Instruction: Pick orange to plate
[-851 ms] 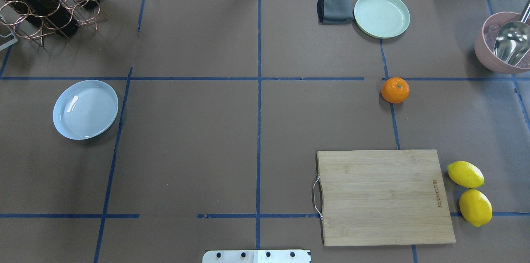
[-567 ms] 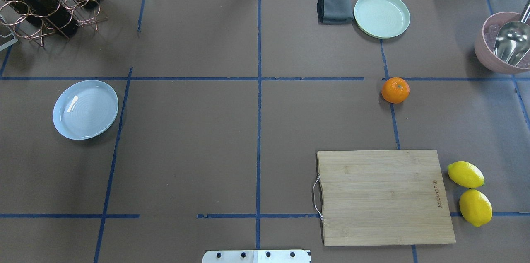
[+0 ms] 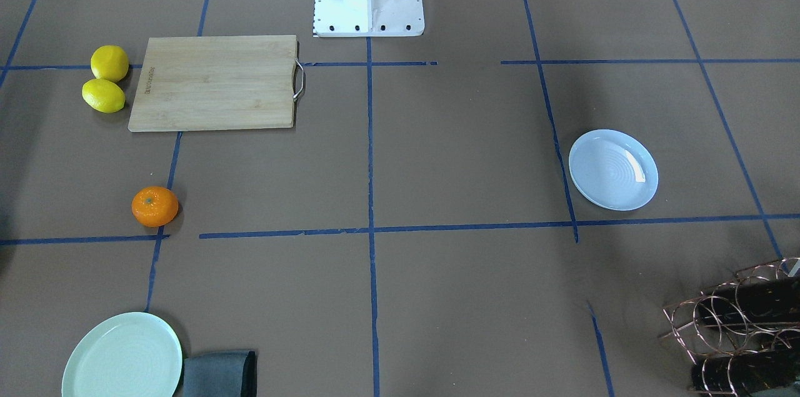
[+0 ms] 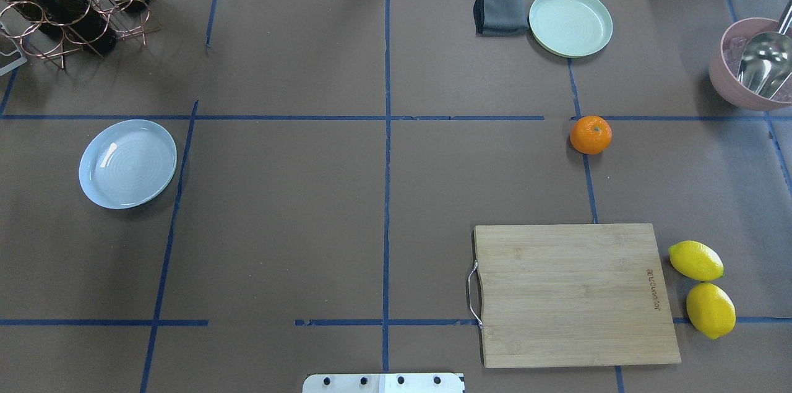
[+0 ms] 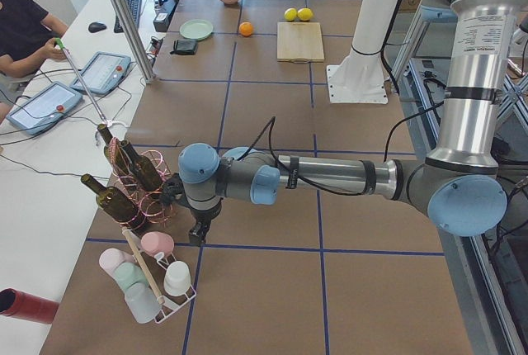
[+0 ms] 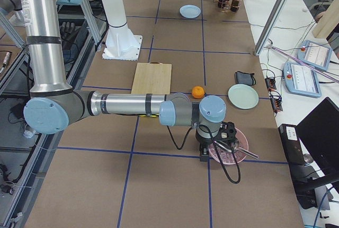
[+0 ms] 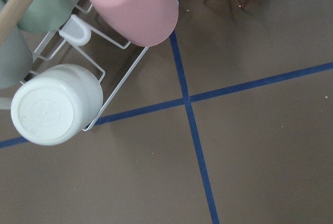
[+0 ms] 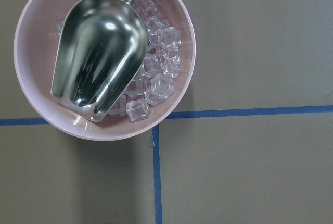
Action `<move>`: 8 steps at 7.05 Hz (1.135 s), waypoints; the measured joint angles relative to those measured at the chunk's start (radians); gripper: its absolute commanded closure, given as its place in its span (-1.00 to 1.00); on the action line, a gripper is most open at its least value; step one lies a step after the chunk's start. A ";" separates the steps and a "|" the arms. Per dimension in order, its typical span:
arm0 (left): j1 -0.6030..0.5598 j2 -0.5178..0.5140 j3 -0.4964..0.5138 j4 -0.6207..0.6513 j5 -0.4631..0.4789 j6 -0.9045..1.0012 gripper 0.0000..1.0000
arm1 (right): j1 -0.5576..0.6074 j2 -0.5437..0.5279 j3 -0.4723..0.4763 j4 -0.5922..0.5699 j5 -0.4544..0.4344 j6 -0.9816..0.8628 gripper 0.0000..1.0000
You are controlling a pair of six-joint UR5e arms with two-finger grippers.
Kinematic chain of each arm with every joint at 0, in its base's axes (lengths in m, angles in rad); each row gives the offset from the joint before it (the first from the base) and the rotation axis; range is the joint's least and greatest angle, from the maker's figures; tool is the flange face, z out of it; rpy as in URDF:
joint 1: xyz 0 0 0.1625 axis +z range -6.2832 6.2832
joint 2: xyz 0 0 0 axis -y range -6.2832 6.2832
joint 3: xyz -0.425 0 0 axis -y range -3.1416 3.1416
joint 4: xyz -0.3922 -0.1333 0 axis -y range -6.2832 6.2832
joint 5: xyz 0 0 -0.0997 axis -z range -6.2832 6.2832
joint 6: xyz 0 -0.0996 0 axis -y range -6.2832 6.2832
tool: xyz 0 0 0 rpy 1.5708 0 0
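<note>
Nothing has moved since the earlier overhead frames: orange (image 4: 590,135) rests right of the worktop's centre, pale blue plate (image 4: 127,164) well apart near its left edge. Left gripper (image 5: 198,235) and right gripper (image 6: 204,154) show only side-on; I cannot tell if they're spread. Risk: an off-centre pinch rolls the fruit, or it lands on the nearer mint-green plate (image 4: 570,22).

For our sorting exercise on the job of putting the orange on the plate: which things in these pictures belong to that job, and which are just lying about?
Belong to the job: orange; bluish-white plate.

Lying about: mint-green plate; grey cloth; cutting board; lemons; pink bowl of ice; metal scoop; wine bottles; cups.
</note>
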 measured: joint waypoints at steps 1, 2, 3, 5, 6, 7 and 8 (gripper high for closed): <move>0.037 -0.003 0.000 -0.052 -0.001 -0.001 -1.00 | -0.006 0.011 0.010 0.009 0.001 0.006 -1.00; 0.087 -0.014 0.000 -0.099 0.000 -0.004 -1.00 | -0.022 0.029 0.026 0.030 0.007 0.013 -1.00; 0.146 -0.037 0.003 -0.127 0.003 -0.007 -1.00 | -0.052 0.042 0.035 0.046 0.020 0.020 -1.00; 0.234 -0.066 0.048 -0.166 0.006 -0.042 -1.00 | -0.129 0.057 0.039 0.082 0.031 0.032 -1.00; 0.250 -0.066 0.078 -0.223 0.006 -0.116 -1.00 | -0.151 0.060 0.038 0.117 0.032 0.069 -1.00; 0.267 -0.064 0.104 -0.301 0.007 -0.240 -1.00 | -0.170 0.061 0.036 0.159 0.033 0.140 -1.00; 0.296 -0.062 0.115 -0.358 0.008 -0.363 -1.00 | -0.187 0.062 0.039 0.197 0.034 0.209 -1.00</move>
